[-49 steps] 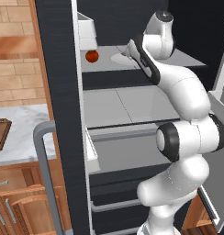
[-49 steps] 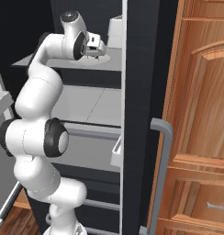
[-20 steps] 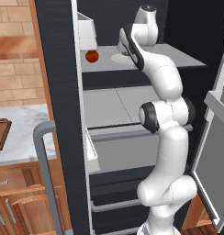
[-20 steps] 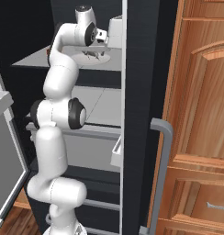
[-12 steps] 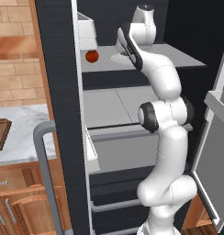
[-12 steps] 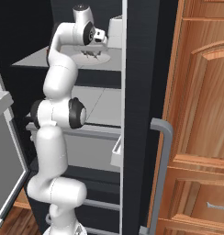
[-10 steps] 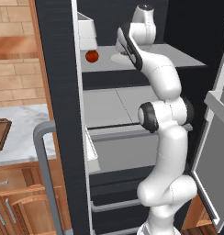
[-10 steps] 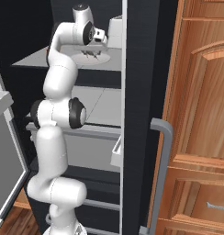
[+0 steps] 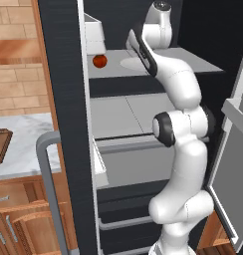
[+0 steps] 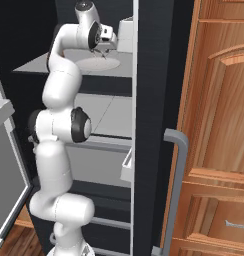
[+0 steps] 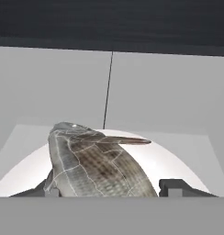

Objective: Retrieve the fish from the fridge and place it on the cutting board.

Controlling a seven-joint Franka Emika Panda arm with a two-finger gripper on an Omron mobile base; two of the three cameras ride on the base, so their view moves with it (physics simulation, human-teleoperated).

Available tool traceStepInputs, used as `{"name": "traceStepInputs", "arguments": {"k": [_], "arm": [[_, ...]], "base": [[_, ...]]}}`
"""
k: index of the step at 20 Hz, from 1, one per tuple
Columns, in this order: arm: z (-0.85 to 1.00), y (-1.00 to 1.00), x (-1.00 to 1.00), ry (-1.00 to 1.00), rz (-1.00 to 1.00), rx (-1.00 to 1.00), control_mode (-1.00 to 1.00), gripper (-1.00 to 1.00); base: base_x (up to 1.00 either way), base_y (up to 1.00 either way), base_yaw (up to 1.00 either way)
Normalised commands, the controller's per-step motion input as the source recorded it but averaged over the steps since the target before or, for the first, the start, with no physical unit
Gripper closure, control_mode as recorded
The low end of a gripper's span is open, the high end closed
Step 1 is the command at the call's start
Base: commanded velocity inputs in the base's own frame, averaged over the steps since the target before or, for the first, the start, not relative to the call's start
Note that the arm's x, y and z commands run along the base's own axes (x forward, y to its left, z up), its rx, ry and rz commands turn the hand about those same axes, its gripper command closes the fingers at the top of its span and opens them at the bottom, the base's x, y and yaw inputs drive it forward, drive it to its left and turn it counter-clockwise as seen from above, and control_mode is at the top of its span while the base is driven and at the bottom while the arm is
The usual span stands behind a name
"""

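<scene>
Lifting the fish (image 11: 93, 163) is the step in hand: the tool (image 11: 107, 188) holds it above the plate on the upper shelf (image 9: 193, 62) of the open fridge (image 9: 63, 74), with 1 dark fingertip (image 11: 178, 187) showing on each side of the body. The jaws stand partly closed around the fish. The fish hangs above the white plate (image 11: 178, 158), its scaled flank up and a thin fin jutting to one side.

Next, I judge, the tool must keep hold of the body and draw back out through the doorway without brushing the shelf above; then the base has to carry it to the cutting board (image 9: 0, 145), which sits on the desk (image 9: 24, 149) left of the fridge.

On the same shelf, a red round fruit (image 9: 99, 61) lies beside a white box (image 9: 93, 35), well apart from the plate. The shelf below looks bare, and the drawers beneath are shut.
</scene>
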Motion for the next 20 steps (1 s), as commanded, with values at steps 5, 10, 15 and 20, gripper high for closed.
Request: {"name": "traceStepInputs", "arguments": {"k": [5, 10, 15, 20], "arm": [[0.02, 0.00, -0.36, -0.05, 0.00, 0.00, -1.00, 1.00], [0.19, -0.03, -0.70, -0.03, 0.00, 0.00, -1.00, 1.00], [0.26, -0.10, -0.76, -0.02, 0.00, 0.00, -1.00, 1.00], [0.00, -0.01, -0.98, -0.02, 0.00, 0.00, -1.00, 1.00]], "base": [[0.00, 0.00, 0.00], [0.00, 0.00, 0.00], [0.00, 0.00, 0.00], [0.00, 0.00, 0.00]]}}
